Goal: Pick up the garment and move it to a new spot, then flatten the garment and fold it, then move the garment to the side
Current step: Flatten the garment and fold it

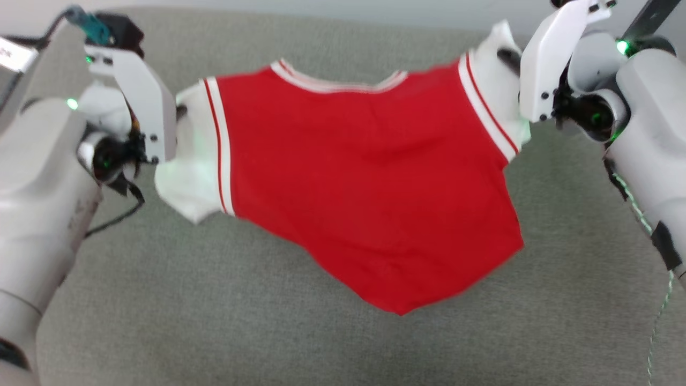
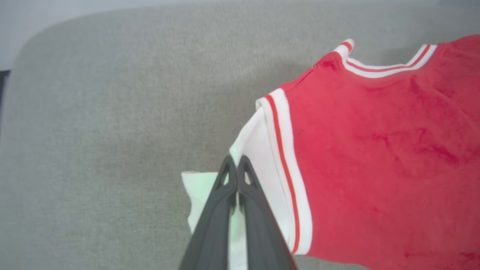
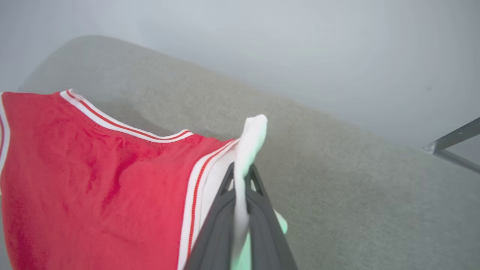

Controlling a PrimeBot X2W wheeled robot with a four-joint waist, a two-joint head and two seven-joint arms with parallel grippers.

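On the head view, I have the garment (image 1: 364, 177), a bright red soft-fabric short-sleeved shirt with white sleeves and red-striped white bands. It hangs spread over the middle of the grey woven-cloth work surface (image 1: 214, 332). It is strung between the two arms with the neckline towards the surface's far edge and the hem sagging to a point towards the near edge (whether that point touches the cloth I cannot tell). The left gripper (image 1: 181, 111) meets the white sleeve over the left part of the surface. The right gripper (image 1: 506, 58) meets the other sleeve over the far right part. Their fingertips are mostly hidden by the white housings here.

On the left wrist view, the left gripper's (image 2: 237, 165) two long dark fingers are pressed together with white sleeve fabric pinched between them. The red body of the garment (image 2: 375, 157) stretches away to the right above the grey surface (image 2: 112, 131).

On the right wrist view, the right gripper's (image 3: 242, 176) fingers are clamped on a bunched fold of white sleeve, which pokes up past the tips. The red panel (image 3: 93, 168) runs off to the left above the surface (image 3: 356, 195). Beyond the surface's far edge are a pale grey wall and a thin metal bar (image 3: 453, 137).
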